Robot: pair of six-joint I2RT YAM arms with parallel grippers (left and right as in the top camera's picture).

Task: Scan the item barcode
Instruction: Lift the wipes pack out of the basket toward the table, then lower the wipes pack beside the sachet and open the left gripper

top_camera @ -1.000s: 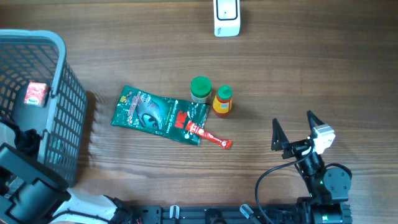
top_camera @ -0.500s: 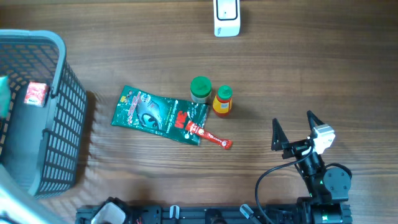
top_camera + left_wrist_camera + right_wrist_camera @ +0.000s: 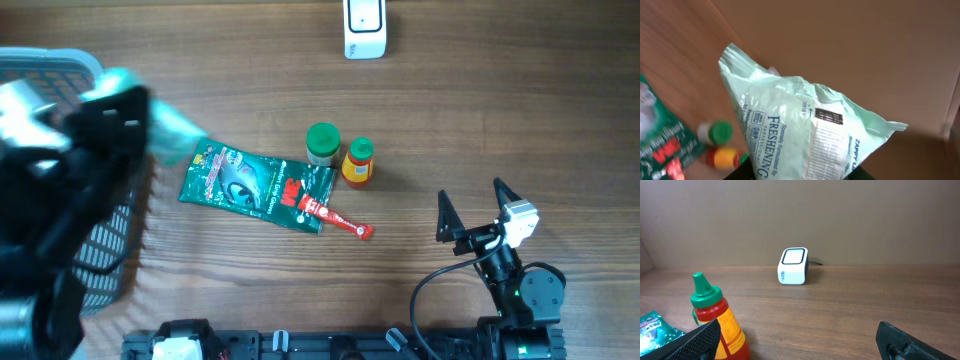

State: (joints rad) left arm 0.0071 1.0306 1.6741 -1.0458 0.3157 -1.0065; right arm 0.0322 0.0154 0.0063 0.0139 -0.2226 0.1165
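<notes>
Waiting right gripper (image 3: pixel 469 192): nearest the robot's edge, well short of the scanner (image 3: pixel 364 28) and off to one side of it; fingers spread wide, nothing between them.
Left gripper (image 3: pixel 128 112): well apart from the scanner, over the basket (image 3: pixel 105 250); blurred from overhead, clamped on the lower end of a pale green pouch (image 3: pixel 790 130).
Pouch: in the air, clear of the table (image 3: pixel 500 100), on the basket side of the scanner; its barcode (image 3: pixel 829 116) sits on a crinkled face turned to the wrist camera.
Clutter: dark green packet (image 3: pixel 250 185), red sachet (image 3: pixel 340 220), green-lidded jar (image 3: pixel 322 142) and yellow bottle (image 3: pixel 358 162) lie between the robot and the scanner.
Scanner: white, at the table's far edge, its window facing back toward the robot.
Step in hand: by the look of it, carrying the pouch across to the scanner.
Doing it well: pass high over the jar and bottle. Turn the barcode face squarely to the window and bring it near. Hold steady, because creases run close to the code and slack film may fold over it. The low grip leaves the code uncovered, so no regrasp seems needed.
Left wrist view: alone shows the barcode and print, but no scanner.
Overhead view: alone shows the route and the clutter along it; the pouch is a pale smear.
Right wrist view: shows the scanner's front window, past the yellow bottle.
</notes>
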